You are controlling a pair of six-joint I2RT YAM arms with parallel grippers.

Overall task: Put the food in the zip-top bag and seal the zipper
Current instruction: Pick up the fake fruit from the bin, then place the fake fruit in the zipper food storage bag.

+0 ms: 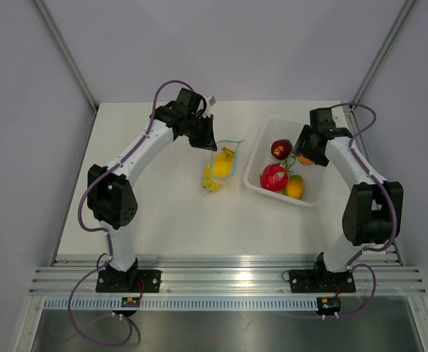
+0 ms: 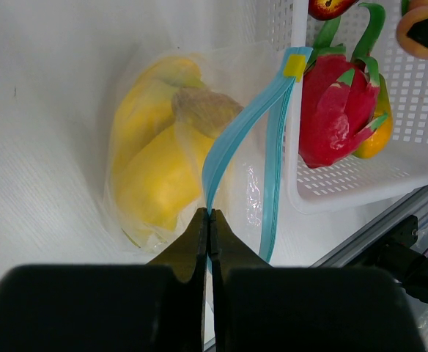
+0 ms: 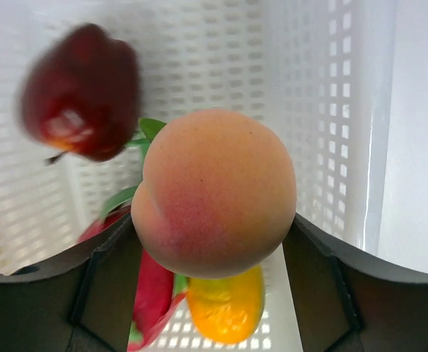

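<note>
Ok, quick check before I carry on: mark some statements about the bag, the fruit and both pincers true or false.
1. The banana is inside the bag. True.
2. The left pincer hangs open above the bag. False: it is shut on the zipper.
3. The peach sits between the right pincer's fingers, over the tray. True.
4. The bag is sealed. False: the zipper's two strips stand apart, so the mouth is open.
5. Apart from the peach, the tray holds nothing. False: an apple and other fruit lie in it.
</note>
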